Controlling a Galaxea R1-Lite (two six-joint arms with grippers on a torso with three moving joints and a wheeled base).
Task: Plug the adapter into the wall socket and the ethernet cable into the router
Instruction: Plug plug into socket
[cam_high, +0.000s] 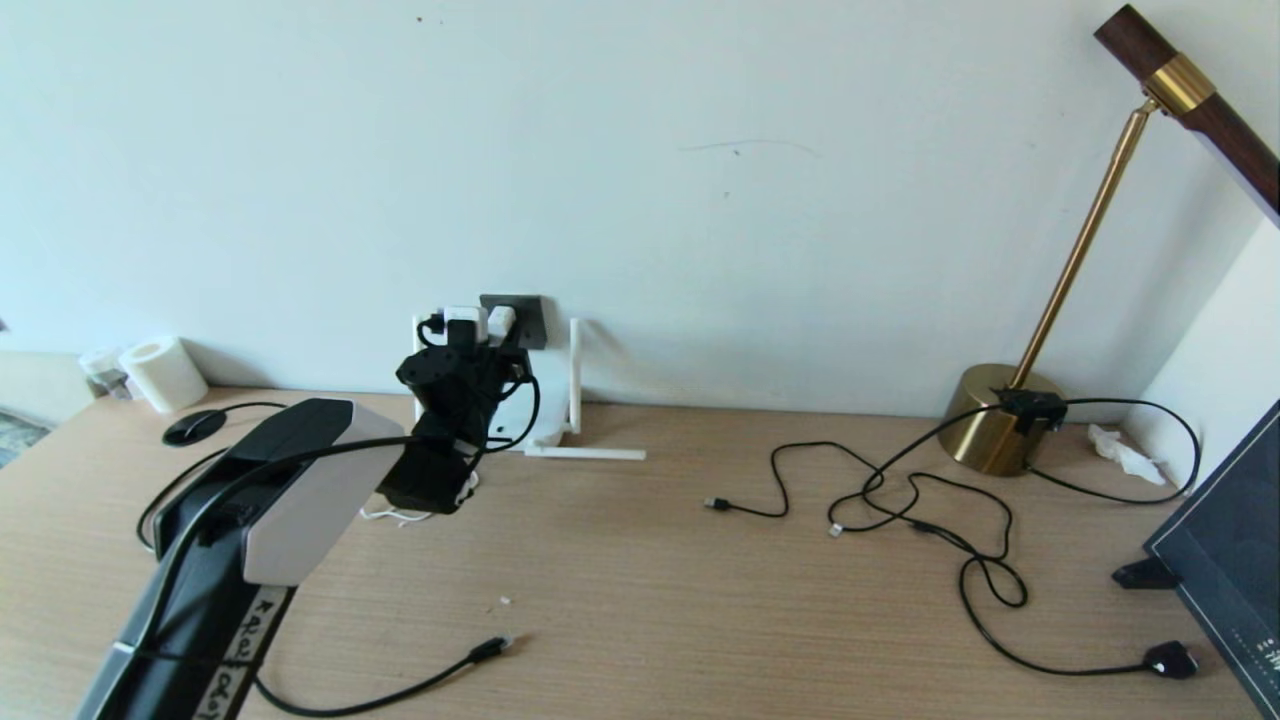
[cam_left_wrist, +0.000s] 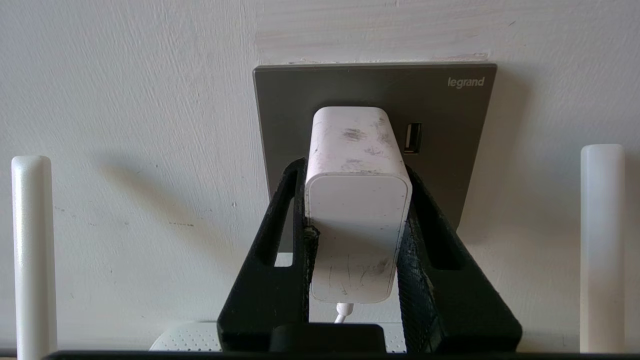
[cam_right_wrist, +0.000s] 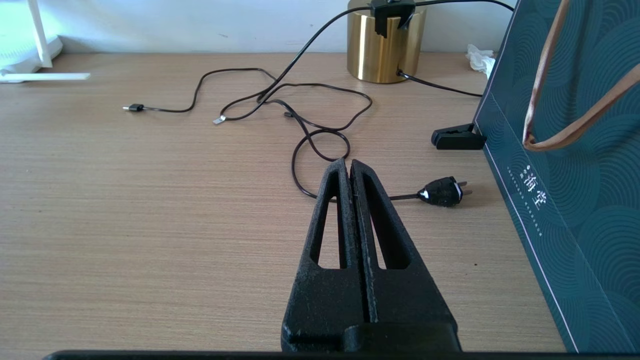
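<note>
My left gripper (cam_left_wrist: 356, 170) is shut on the white adapter (cam_left_wrist: 357, 210), one black finger on each side. The adapter's front end sits against the dark grey wall socket (cam_left_wrist: 450, 130), and its thin white cord hangs down behind. In the head view the adapter (cam_high: 500, 322) is at the wall socket (cam_high: 525, 318) above the white router (cam_high: 535, 425), which my arm partly hides. Two router antennas (cam_left_wrist: 32, 250) stand upright on either side. The ethernet cable's plug (cam_high: 495, 647) lies loose near the desk's front. My right gripper (cam_right_wrist: 348, 162) hovers shut and empty over the desk.
A brass lamp (cam_high: 995, 415) stands at the back right with thin black cords (cam_high: 900, 500) tangled before it. A small black plug (cam_right_wrist: 442, 191) lies beside a dark teal bag (cam_right_wrist: 575, 150). A paper roll (cam_high: 163, 373) sits at the back left.
</note>
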